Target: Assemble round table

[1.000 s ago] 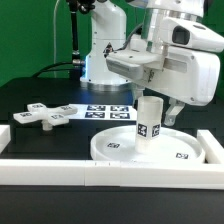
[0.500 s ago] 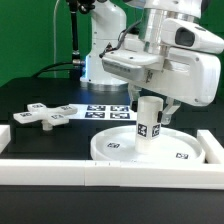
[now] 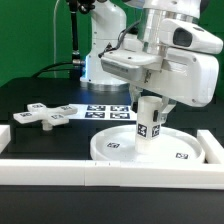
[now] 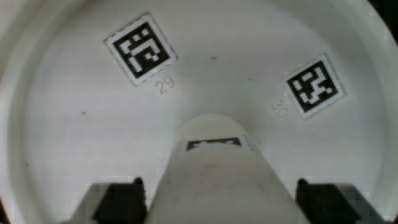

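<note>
The round table's large rimmed disc (image 3: 120,148) lies flat at the exterior view's right front. The short cylindrical leg (image 3: 150,124) stands upright on its central hub, tags facing the camera. My gripper (image 3: 150,106) is over the leg's top with a finger on each side. In the wrist view the leg (image 4: 224,180) rises between the dark fingertips (image 4: 121,200), and the jaws are closed on it. The disc's floor (image 4: 214,70) fills that view. The cross-shaped foot (image 3: 42,115) lies on the black table at the exterior view's left.
The marker board (image 3: 108,112) lies on the table behind the disc. Straight white border rails (image 3: 60,168) run along the front and up the right side (image 3: 212,150). The arm's base (image 3: 100,60) stands at the back.
The hand has closed on the leg's top. The leg and disc have not visibly moved.
</note>
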Motion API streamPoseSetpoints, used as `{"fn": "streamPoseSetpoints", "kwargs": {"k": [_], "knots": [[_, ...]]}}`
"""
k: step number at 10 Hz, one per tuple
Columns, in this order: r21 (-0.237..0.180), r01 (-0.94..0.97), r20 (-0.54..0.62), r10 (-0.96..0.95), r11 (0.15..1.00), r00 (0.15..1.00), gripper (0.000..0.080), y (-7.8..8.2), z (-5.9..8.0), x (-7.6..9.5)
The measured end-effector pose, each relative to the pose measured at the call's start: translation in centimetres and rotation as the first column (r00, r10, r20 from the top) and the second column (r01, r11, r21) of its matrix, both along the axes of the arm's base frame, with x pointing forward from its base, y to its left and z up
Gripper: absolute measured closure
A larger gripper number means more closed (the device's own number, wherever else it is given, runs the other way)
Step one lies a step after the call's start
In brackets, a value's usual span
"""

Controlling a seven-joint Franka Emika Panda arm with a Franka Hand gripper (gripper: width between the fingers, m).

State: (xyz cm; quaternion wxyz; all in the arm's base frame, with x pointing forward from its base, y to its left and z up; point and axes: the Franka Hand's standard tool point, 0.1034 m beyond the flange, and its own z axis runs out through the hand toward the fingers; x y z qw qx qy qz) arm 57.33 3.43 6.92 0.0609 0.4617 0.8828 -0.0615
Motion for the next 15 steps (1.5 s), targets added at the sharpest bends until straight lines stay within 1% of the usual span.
{"fn": "streamPoseSetpoints", "kwargs": {"k": [1, 3, 4, 5, 6, 8, 10, 11, 12, 13, 15], "knots": [[0.001, 0.097, 0.0, -0.097, 0.995, 0.995, 0.0393, -0.1, 0.1, -0.1], [-0.012, 0.336, 0.007, -0.336, 0.942, 0.942, 0.039, -0.3, 0.0, -0.4], [-0.014, 0.477, 0.013, -0.477, 0.879, 0.879, 0.039, -0.2, -0.1, -0.6], [-0.017, 0.602, 0.024, -0.601, 0.799, 0.799, 0.039, 0.0, -0.1, -0.7], [-0.01, 0.674, 0.032, -0.674, 0.738, 0.738, 0.039, 0.0, -0.1, -0.7], [-0.001, 0.739, 0.048, -0.739, 0.673, 0.672, 0.039, 0.0, -0.1, -0.7], [0.014, 0.828, 0.069, -0.827, 0.56, 0.558, 0.039, 0.1, -0.2, -0.7], [0.027, 0.877, 0.073, -0.876, 0.48, 0.477, 0.039, 0.1, -0.1, -0.8], [0.051, 0.93, 0.061, -0.931, 0.363, 0.36, 0.039, -0.1, -0.1, -1.1], [0.064, 0.97, 0.048, -0.971, 0.235, 0.233, 0.039, -0.3, -0.1, -1.3], [0.078, 0.997, 0.027, -0.999, -0.021, -0.023, 0.039, 0.0, -0.3, -1.4]]}}
